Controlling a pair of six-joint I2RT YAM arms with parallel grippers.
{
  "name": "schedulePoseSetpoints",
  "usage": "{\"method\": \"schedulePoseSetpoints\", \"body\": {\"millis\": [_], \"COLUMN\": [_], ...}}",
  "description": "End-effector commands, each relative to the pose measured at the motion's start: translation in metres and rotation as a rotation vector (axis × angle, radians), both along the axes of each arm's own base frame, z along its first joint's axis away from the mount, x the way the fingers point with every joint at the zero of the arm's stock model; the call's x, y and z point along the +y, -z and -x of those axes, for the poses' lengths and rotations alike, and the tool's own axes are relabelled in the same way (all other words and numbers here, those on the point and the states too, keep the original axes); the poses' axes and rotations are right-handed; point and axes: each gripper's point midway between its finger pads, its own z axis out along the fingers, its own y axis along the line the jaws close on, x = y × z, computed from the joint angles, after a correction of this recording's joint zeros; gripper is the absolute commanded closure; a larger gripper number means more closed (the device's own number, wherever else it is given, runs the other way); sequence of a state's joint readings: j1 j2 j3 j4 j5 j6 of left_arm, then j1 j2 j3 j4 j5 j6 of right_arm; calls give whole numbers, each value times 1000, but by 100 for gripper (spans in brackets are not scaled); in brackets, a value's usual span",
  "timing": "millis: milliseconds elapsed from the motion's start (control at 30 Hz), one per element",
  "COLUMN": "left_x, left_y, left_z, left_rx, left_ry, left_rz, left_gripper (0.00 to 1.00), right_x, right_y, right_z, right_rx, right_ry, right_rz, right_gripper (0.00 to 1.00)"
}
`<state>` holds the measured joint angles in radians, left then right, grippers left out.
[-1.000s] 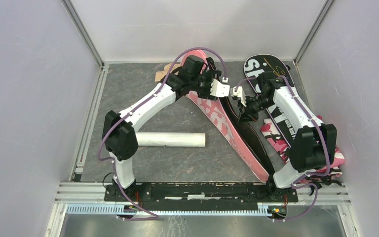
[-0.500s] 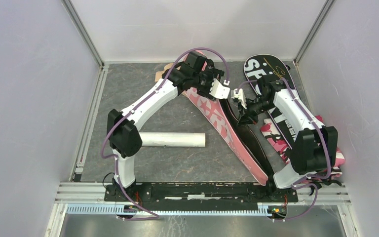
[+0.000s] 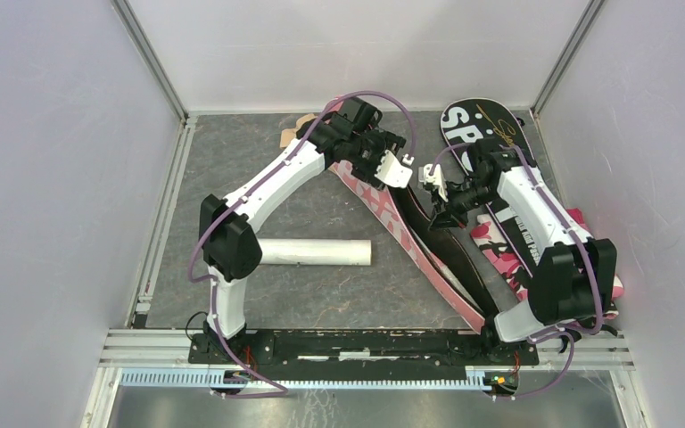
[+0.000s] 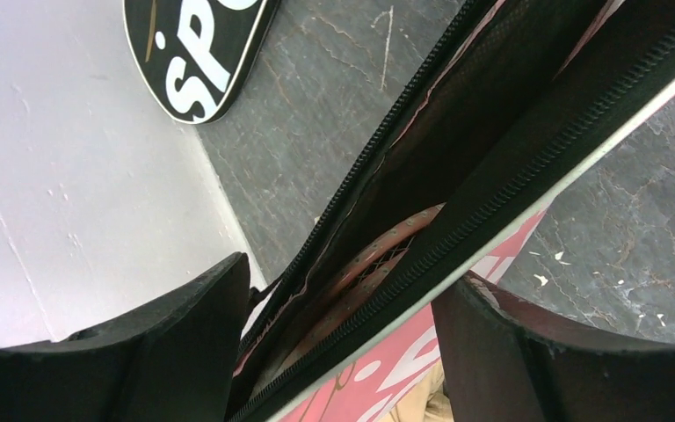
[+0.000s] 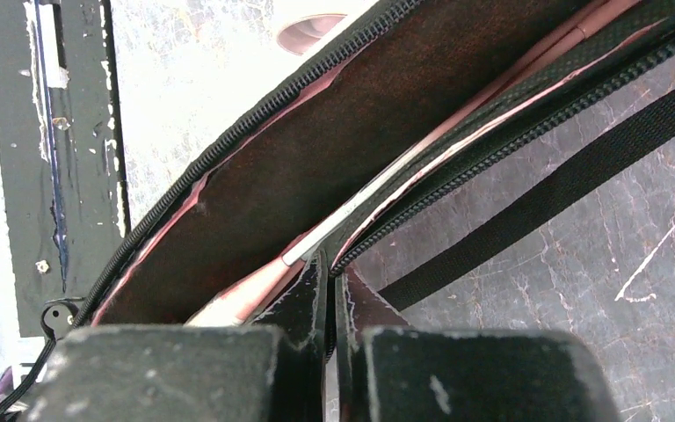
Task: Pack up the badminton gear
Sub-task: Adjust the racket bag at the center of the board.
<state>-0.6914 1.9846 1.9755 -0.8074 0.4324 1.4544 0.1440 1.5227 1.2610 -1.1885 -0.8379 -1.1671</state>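
The pink racket cover (image 3: 383, 209) lies diagonally mid-table, its zip open and its edge lifted. My left gripper (image 3: 401, 169) is open; in the left wrist view its jaws (image 4: 343, 281) straddle the cover's zipper edge (image 4: 492, 193), with a racket head (image 4: 365, 268) showing inside. My right gripper (image 3: 435, 189) is shut on the cover's other zipper edge (image 5: 330, 264); a racket shaft (image 5: 360, 215) lies inside the cover. The black "SPORT" cover (image 3: 473, 125) lies at the back right. The long white tube (image 3: 308, 252) lies left of centre. No shuttlecocks show.
Pink camouflage cloth (image 3: 498, 250) lies under my right arm at the right. Tan cloth (image 3: 290, 135) sits at the back behind my left arm. A black strap (image 5: 545, 193) trails on the grey table beside the cover. White walls close in on three sides.
My left gripper has turned. The pink cover has tipped more onto its edge, so less pink face shows. My right gripper keeps its hold.
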Motion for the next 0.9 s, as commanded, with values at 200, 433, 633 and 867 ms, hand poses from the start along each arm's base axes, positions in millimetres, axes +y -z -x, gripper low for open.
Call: {"method": "schedulePoseSetpoints", "body": {"millis": [200, 433, 633, 867], "left_x": [-2, 6, 17, 30], "left_y": [-4, 4, 0, -11], "left_z": [8, 18, 25, 33], "left_rx": [13, 75, 118, 167], "left_ry": [63, 48, 20, -45], "left_rz": [-10, -39, -39, 0], "left_gripper": [22, 33, 48, 89], "right_x": [17, 21, 23, 28], "right_y": [-20, -20, -26, -52], "right_z": [29, 38, 36, 19], "right_rx": [-50, -23, 8, 5], "right_ry": [-111, -109, -74, 41], "right_rz": [-111, -152, -161, -181], "right_gripper": [100, 90, 71, 27]}}
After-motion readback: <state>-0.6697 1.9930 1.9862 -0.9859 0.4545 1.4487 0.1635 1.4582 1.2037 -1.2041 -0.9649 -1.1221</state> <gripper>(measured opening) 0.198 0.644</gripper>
